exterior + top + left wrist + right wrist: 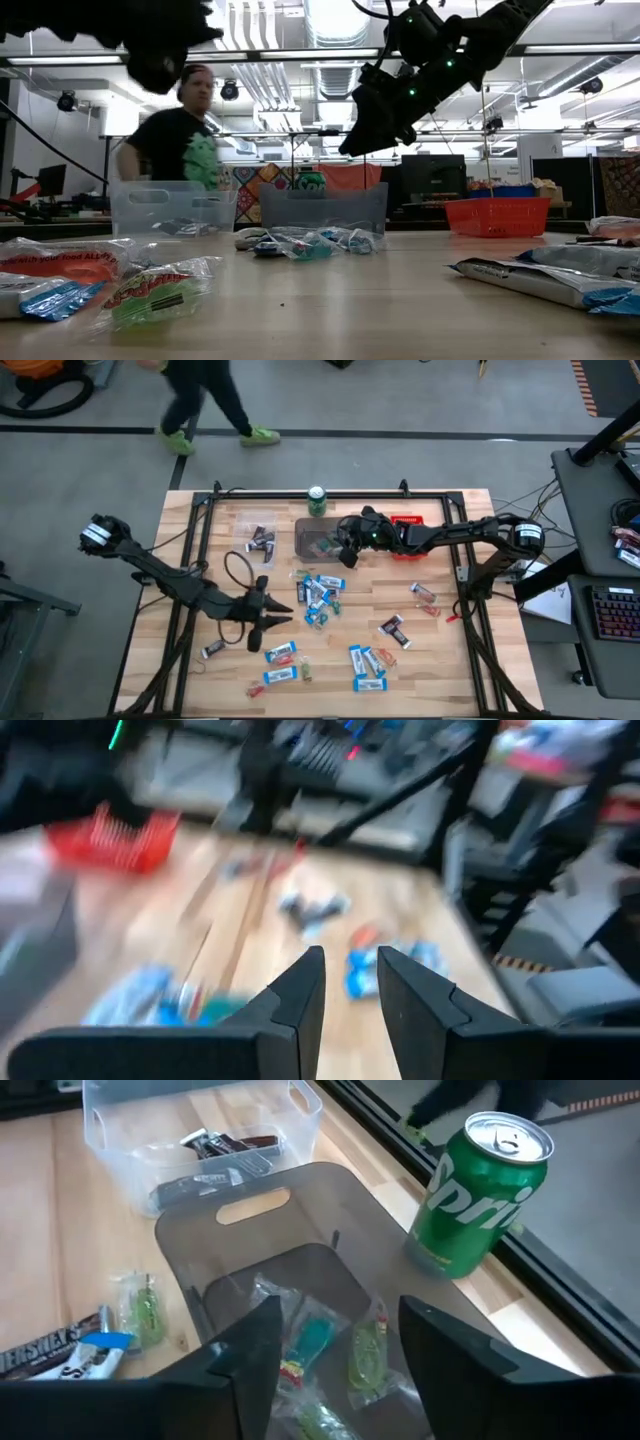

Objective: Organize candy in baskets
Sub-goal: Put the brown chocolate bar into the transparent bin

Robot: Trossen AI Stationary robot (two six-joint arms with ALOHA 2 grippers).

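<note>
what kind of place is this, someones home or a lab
Most likely a robotics lab or workshop, not a home. A wooden table sits in a black frame on a grey floor, exposed ducts and strip lights run overhead, and a desk with a keyboard stands beside the rig.

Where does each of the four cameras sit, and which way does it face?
High: overhead, straight down; both arms, table.
Low: table-top height, level toward the room; arms overhead.
Left wrist: past the left gripper, over scattered candy.
Right wrist: past the open right gripper, into the grey basket.
Shared: green can.
</note>
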